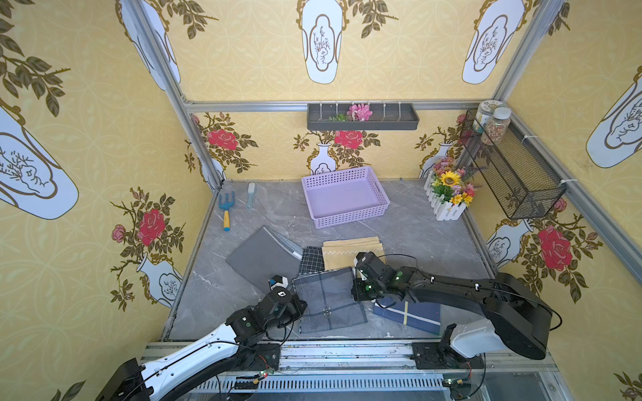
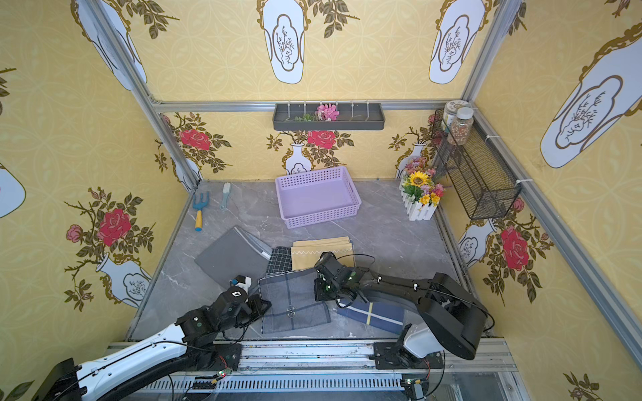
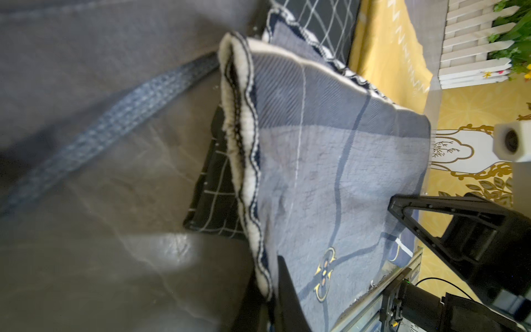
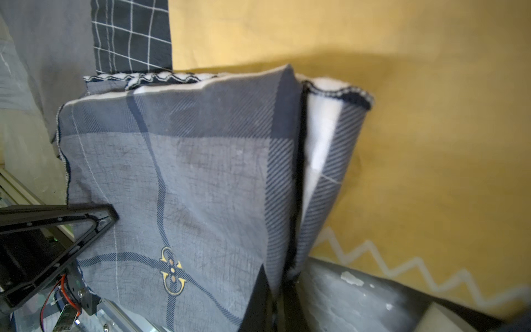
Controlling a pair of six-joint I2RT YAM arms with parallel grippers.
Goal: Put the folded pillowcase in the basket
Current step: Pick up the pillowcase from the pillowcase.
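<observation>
The folded pillowcase (image 1: 330, 302) (image 2: 293, 302) is grey-blue plaid with a small gold emblem and lies at the front centre of the table. My left gripper (image 1: 301, 306) (image 2: 266, 306) (image 3: 273, 276) is shut on its left edge, the wavy hem pinched between the jaws. On the opposite edge my right gripper (image 1: 354, 289) (image 2: 317, 289) (image 4: 275, 284) is shut on the folded layers. Both pinched edges look raised a little off the table. The lilac basket (image 1: 351, 218) (image 2: 323, 217) stands empty at the back centre, well apart from both grippers.
A yellow cloth (image 1: 351, 250), a dark checked cloth (image 1: 311, 258) and a grey cloth (image 1: 258, 258) lie just behind the pillowcase; a navy cloth (image 1: 410, 314) lies under the right arm. A garden fork (image 1: 226, 211), a brush (image 1: 250, 194) and a flower box (image 1: 448, 198) stand at the back.
</observation>
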